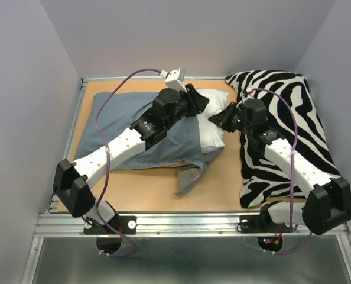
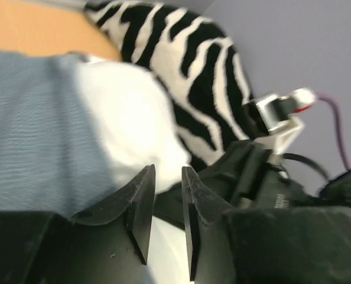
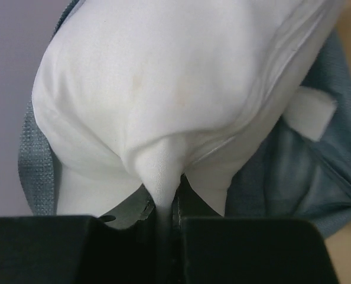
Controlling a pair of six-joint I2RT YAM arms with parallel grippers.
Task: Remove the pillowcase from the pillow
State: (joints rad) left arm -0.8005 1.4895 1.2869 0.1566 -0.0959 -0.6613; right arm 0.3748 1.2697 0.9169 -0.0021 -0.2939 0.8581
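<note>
Slate pillowcase covers left of pillow; open edge midway, white right end bare. Pinch of pillow cloth clamped in right jaws; left jaws narrowly apart, empty, over that edge. Just right, zebra cushion; tabletop strip shows nearside. White tag inside case.

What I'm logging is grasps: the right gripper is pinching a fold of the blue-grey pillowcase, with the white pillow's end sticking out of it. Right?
Not quite. The right gripper is pinching a fold of the white pillow, not the pillowcase; the right wrist view shows white cloth drawn between its fingers. The pillow's end does stick out of the pillowcase.
</note>
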